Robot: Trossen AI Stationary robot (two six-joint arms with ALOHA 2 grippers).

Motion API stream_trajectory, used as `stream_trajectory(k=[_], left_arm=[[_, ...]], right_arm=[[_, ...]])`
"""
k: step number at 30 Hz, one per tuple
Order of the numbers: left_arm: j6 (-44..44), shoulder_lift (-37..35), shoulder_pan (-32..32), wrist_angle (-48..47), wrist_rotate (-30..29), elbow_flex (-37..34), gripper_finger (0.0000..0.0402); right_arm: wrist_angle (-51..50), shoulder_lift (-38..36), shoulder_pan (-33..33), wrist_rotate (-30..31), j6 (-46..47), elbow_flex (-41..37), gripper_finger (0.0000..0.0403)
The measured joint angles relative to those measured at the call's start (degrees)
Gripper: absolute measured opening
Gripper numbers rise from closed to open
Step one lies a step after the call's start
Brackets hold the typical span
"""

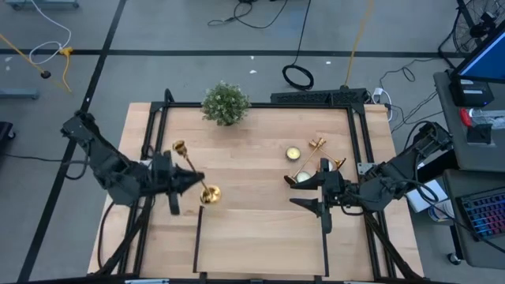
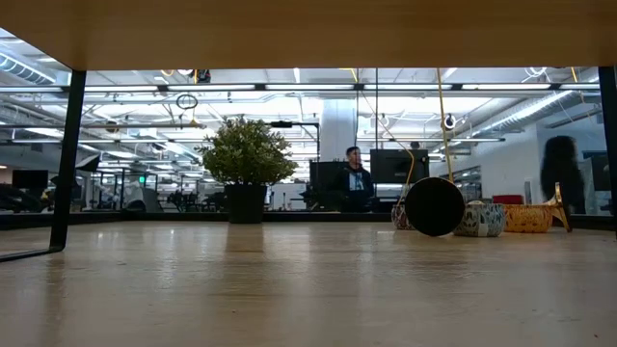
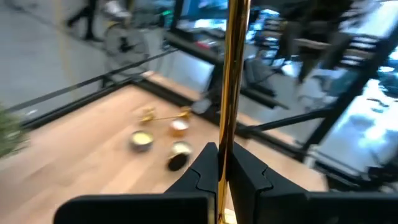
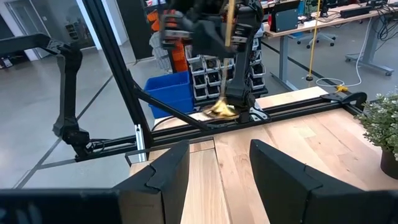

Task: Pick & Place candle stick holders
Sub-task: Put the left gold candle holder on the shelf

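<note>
Left gripper (image 1: 192, 181) jaws clamp a candle stick holder (image 1: 195, 175) by its stem, base well below the plant (image 1: 226, 103); lower it upright, base flat on the surface (image 1: 252, 229). Right gripper (image 1: 314, 193) jaws hang half-open, empty.

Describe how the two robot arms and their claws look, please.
Both arms are dark, nearly black, with chunky jointed segments. The left claw has two flat, angular black fingers. The right claw has the same wedge-shaped black fingers. No markings are visible.
</note>
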Motion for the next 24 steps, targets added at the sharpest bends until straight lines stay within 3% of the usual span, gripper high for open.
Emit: stream_trajectory(k=[5, 11, 15, 24], left_arm=[[0.94, -1.85, 3.06, -4.18, 4.93, 0.00, 0.0015], [9.20, -3.39, 7.59, 5.90, 15.44, -1.82, 0.0015], [12.53, -5.35, 10.11, 20.34, 25.25, -8.67, 0.0015], [12.69, -16.23, 13.51, 41.07, 35.57, -29.39, 0.0015]], right_arm=[[-0.10, 0.00, 0.00, 0.05, -0.41, 0.00, 0.0164], [-0.10, 0.00, 0.00, 0.11, -1.11, 0.00, 0.0164], [-0.10, 0.00, 0.00, 0.13, -1.13, 0.00, 0.0164], [-0.10, 0.00, 0.00, 0.17, -1.11, 0.00, 0.0164]])
